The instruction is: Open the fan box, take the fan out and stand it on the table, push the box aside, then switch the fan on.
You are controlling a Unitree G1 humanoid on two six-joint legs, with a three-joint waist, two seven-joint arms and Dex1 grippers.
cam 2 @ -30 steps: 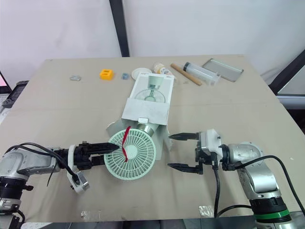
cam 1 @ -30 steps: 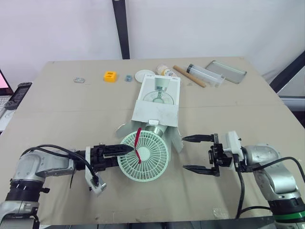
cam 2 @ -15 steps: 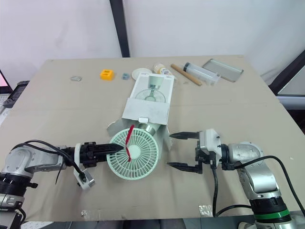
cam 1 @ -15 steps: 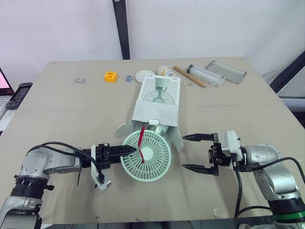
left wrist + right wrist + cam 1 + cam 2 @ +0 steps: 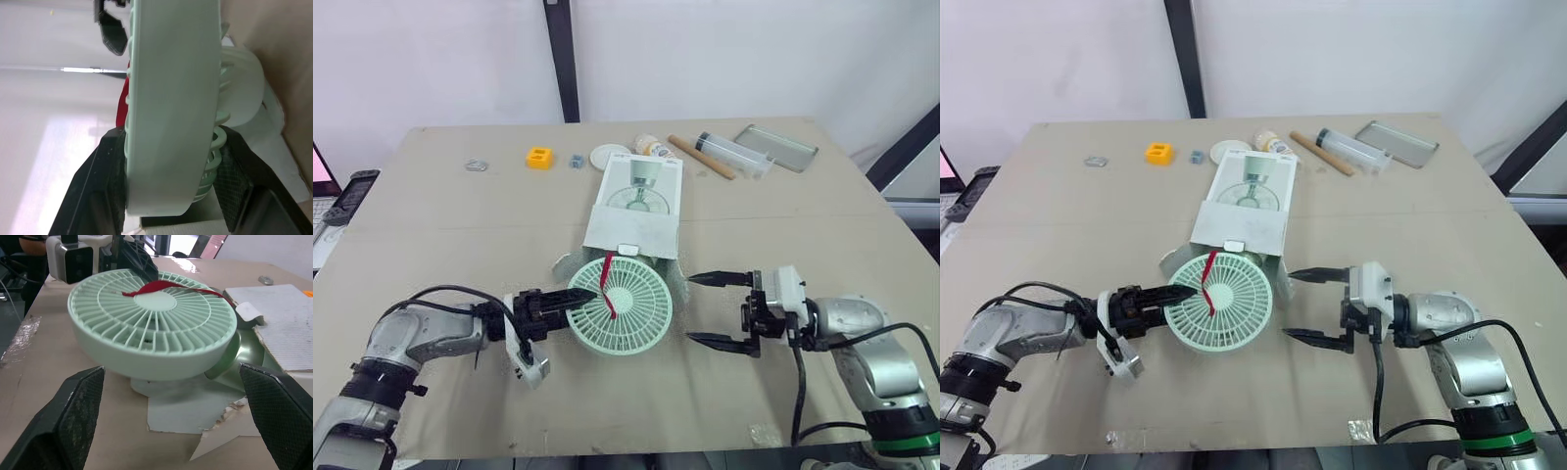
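Both fan [image 5: 171, 73] faces pinched by L gripper [image 5: 171, 144], per wrist cam.

This reads as a robotics lab or test bay. The worktop [image 5: 431, 225] is a bare tan board with the box [image 5: 636, 211] near its middle. Beyond the box lies a loose row of unrelated props: a yellow block [image 5: 539, 157], a white lid [image 5: 608, 156], a small bottle [image 5: 648, 146], a wooden rod [image 5: 700, 157], a syringe [image 5: 734, 154] and a metal tray [image 5: 777, 147]. Behind them are a plain white wall [image 5: 754, 49] and a black post [image 5: 561, 59]. Far left of the box, off the board's edge, sit a laptop [image 5: 321, 206] and a black handset [image 5: 348, 194]. A scrap of tape [image 5: 1359, 429] sticks to the board's near edge.
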